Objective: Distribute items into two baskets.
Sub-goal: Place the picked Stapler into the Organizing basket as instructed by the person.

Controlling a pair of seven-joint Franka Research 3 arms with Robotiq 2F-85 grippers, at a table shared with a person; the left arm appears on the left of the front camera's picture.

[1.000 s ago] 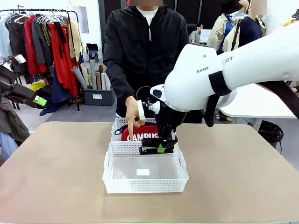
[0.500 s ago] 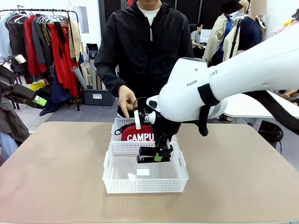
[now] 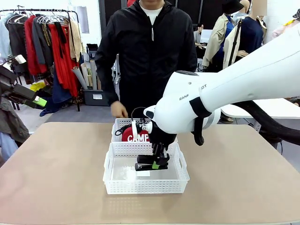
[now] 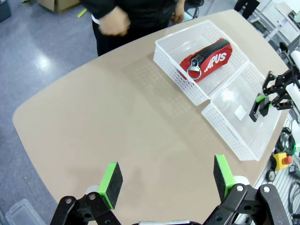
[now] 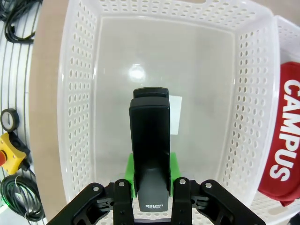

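My right tool (image 5: 151,187) clamps the stapler (image 5: 150,150) by its rear end — rigid, slick, compact; left tool (image 4: 166,182) gapes.

front and wrist views, shared baskets (image 3: 146,174)

Lighting: bright, even, coming from overhead. Glare spot is showing on near basket (image 5: 137,71) floor; soft shadows are lying on desk (image 3: 56,168). Wrist views are bending at edges w/ wide-angle distortion. Person's hand (image 4: 114,22) is blurring slightly.
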